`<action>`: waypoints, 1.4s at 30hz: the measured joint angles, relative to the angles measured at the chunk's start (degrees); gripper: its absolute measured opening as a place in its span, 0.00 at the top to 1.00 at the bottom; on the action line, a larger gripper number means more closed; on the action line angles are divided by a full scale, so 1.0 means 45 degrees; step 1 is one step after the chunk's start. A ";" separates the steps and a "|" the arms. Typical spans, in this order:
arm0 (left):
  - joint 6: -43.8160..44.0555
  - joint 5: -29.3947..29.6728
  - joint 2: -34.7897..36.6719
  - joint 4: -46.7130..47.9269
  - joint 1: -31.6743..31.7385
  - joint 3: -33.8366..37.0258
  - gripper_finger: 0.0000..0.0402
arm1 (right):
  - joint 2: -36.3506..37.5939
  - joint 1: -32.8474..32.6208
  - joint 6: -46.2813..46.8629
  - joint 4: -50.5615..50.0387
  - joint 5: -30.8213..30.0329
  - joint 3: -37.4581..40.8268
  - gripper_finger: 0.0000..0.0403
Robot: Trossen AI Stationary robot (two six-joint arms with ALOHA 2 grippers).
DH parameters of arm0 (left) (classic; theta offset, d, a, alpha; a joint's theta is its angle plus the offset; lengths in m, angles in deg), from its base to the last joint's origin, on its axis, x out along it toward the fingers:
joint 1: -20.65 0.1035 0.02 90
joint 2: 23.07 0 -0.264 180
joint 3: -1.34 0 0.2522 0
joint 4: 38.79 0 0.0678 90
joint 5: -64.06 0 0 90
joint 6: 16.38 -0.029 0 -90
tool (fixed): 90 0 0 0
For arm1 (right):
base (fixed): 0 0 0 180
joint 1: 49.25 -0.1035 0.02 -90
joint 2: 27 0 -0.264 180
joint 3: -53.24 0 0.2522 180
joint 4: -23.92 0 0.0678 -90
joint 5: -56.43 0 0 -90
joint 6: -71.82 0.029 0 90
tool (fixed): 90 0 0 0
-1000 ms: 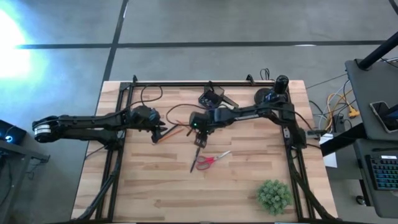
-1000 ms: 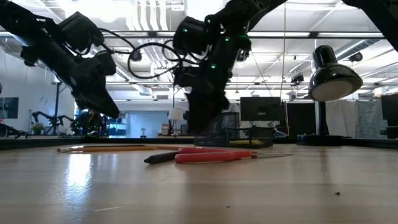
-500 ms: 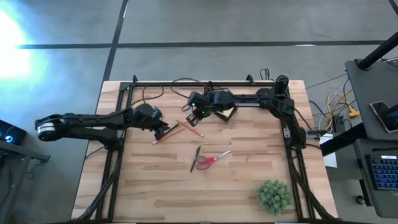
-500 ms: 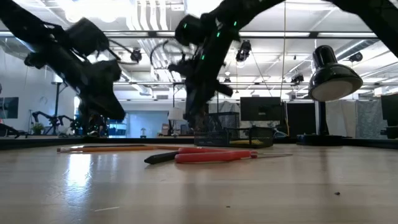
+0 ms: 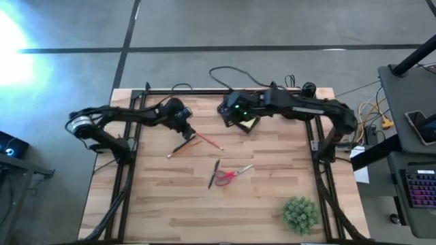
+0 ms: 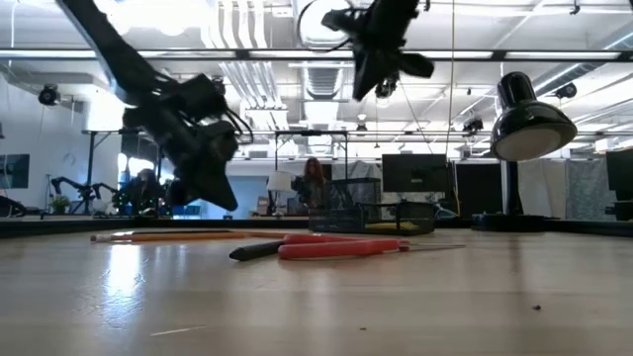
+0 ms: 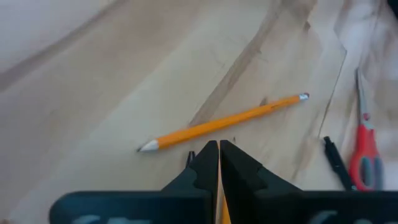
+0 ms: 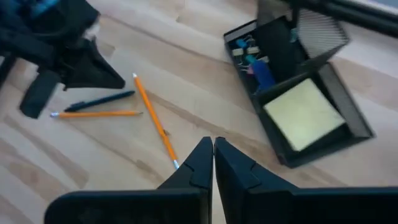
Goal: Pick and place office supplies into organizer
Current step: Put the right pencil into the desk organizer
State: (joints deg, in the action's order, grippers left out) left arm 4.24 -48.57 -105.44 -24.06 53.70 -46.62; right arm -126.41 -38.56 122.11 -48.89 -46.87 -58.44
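High view, we list: organizer (image 5: 240,116) holding yellow sticky-note pad (image 8: 305,114); right gripper (image 5: 228,113) above it, left gripper (image 5: 185,126) beside pencils (image 5: 204,139), fingers clenched, empty; scissors (image 5: 230,175) nearer on table (image 5: 259,204).

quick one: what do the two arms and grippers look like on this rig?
Both arms are dark, near-black jointed links with loose black cables looping off them. The left arm has a silvery ring at its outer joint; the right arm shows a green indicator light near the wrist. The left gripper and right gripper have matte black, wedge-shaped tapered fingers.
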 joint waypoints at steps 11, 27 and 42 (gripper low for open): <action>-0.1710 0.0984 -0.1157 0.3845 0.0866 -0.1982 1.00 | 0.0747 -0.0023 0.0014 -0.0061 -0.0733 0.1198 0.98; -0.1720 -0.0464 -0.2289 0.3460 0.1415 -0.2366 1.00 | 0.0747 0.0025 -0.0057 0.0331 -0.0728 0.1649 0.98; -0.1798 -0.0206 -0.2284 0.3462 0.1415 -0.2345 1.00 | 0.0747 0.0020 -0.0079 0.0326 -0.0736 0.1669 0.98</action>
State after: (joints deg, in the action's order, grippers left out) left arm -3.85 -49.49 -115.71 -8.48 60.07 -57.17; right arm -123.05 -38.46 121.75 -47.43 -50.19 -50.94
